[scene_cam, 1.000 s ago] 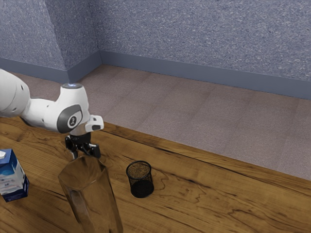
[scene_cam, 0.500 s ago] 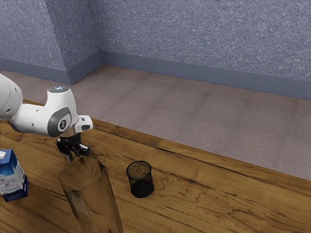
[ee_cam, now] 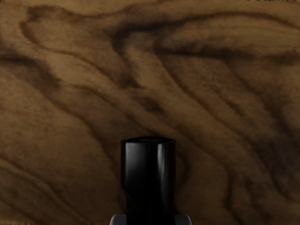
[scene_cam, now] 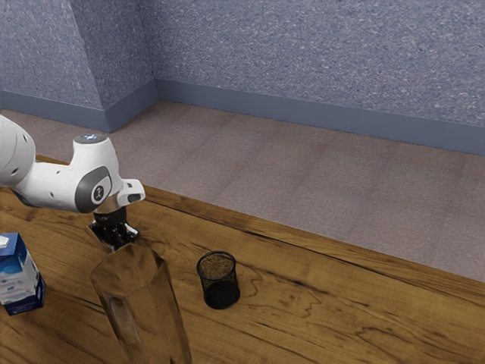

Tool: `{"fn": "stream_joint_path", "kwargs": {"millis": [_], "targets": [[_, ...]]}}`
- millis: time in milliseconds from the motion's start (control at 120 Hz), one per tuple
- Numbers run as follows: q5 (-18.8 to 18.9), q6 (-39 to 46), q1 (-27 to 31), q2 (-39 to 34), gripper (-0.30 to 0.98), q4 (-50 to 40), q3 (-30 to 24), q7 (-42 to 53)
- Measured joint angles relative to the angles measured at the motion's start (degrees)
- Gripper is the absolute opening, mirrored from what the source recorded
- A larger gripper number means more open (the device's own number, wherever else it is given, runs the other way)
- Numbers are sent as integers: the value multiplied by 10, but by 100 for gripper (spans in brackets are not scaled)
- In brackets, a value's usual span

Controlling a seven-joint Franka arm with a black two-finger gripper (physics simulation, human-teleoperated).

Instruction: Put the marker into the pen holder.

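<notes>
Hand grips marker well apart from pen holder.

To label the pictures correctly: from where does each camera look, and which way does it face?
Exterior view: beside the arm, looking down across the table; my arm and gripper show.
Wrist view: on my hand, facing the table; grey finger edges show beside the black marker.
Both share the table's wood.

Marker: black, glossy, cylindrical; pale vertical streaks along its side, rim at its end rounded. Grey pieces just beside it, both sides. Beyond: table, brown wood, dark wavy grain.
</notes>
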Motion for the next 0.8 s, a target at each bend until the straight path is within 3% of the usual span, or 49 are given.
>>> {"fn": "stream_joint_path", "kwargs": {"millis": [292,433,592,800], "targets": [[-12,-4,-2,-3,0,1,0,-8],[-11,-34,-18,-77,-1,7,-2,-10],[-10,-82,-99,-155,-1,35,-5,-11],[-12,-130,-239,-193,-1,77,-7,-17]]}}
